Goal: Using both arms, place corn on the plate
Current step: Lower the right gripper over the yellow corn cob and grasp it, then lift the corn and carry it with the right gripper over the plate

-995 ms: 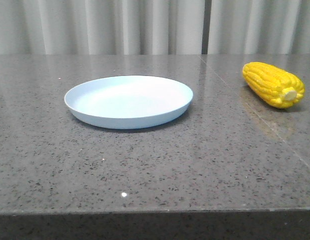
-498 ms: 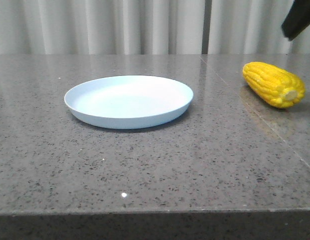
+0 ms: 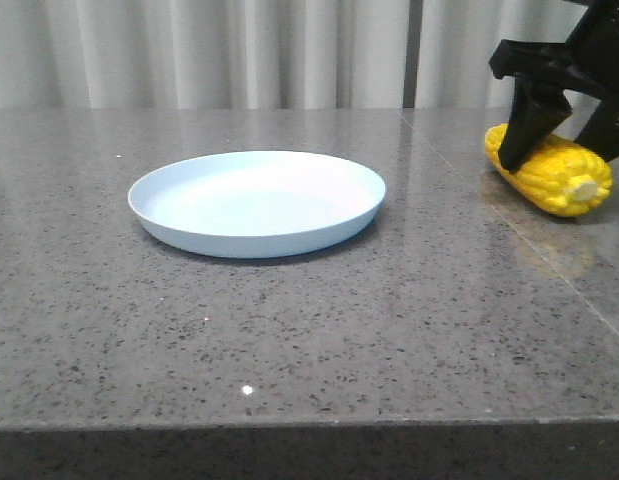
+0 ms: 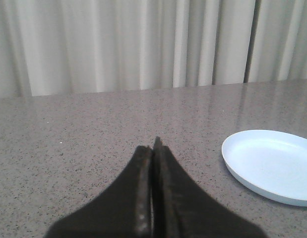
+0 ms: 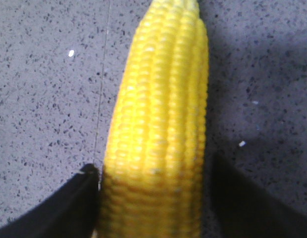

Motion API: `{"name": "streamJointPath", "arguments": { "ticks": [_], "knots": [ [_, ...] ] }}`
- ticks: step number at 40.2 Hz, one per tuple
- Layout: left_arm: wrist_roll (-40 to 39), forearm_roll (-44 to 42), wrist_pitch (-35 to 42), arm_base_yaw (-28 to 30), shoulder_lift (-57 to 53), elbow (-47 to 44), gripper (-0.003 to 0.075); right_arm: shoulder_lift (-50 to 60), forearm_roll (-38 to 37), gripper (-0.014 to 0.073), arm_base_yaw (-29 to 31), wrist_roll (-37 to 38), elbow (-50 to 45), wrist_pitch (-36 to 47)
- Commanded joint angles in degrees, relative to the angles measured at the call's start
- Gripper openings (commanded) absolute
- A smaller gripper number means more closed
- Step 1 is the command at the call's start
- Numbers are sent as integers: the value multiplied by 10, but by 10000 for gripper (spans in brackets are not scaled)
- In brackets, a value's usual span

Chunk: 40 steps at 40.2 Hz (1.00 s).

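Two things lie on the grey speckled desk [image 3: 319,330]: the pale blue plate [image 3: 257,203] a little left of the centre of the front view, and the yellow corn [image 3: 551,172] at the right edge of the frame, well apart from the plate. The corn lies on its side, with the pale stub end turned toward the lower right of the frame. The plate holds nothing.

The right gripper [image 3: 567,120] comes into the front view from the upper right corner and stands over the corn; one black finger [image 3: 525,128] reaches down in front of the left end of the cob. In the right wrist view the jaws are spread, one dark finger on each side of the corn [image 5: 160,134]. The finger at the lower left of that frame is just beside the kernels, and the other one is a little apart from them.

The left gripper [image 4: 153,148] shows only in the left wrist view, at the bottom centre of the frame. Its jaws are pressed together and hold nothing. The plate [image 4: 272,166] is at the lower right of that frame, and white curtains [image 4: 143,44] hang behind the desk
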<state>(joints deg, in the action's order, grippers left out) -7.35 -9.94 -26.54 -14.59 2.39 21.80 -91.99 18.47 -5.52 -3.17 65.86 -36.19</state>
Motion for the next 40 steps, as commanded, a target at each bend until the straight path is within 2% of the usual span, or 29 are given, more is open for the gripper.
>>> {"name": "streamJointPath", "arguments": {
  "ticks": [1, 3, 7, 14, 19, 23, 28, 40],
  "knots": [
    [0, -2, 46, -3, 7, 15, -20, 23, 9, 218, 0, -3, 20, 16],
    [0, -2, 46, -3, 7, 15, -20, 24, 9, 122, 0, -3, 20, 16],
    [0, -2, 46, -3, 7, 15, -20, 34, 9, 21, 1, -3, 20, 13],
    [0, -2, 46, -3, 7, 15, -20, 73, 6, 27, 0, -3, 35, 6],
    [0, -2, 46, -3, 7, 15, -20, 92, 6, 27, -28, 13, 68, -11],
    [0, -2, 46, -3, 7, 15, -20, 89, 0, 27, -66, 64, 101, -39],
    [0, -2, 46, -3, 7, 15, -20, 75, -48, 27, -138, 124, 122, -29],
    [0, -2, 46, -3, 7, 15, -20, -10, -256, 27, -309, 360, 189, -64]
  ]
}}
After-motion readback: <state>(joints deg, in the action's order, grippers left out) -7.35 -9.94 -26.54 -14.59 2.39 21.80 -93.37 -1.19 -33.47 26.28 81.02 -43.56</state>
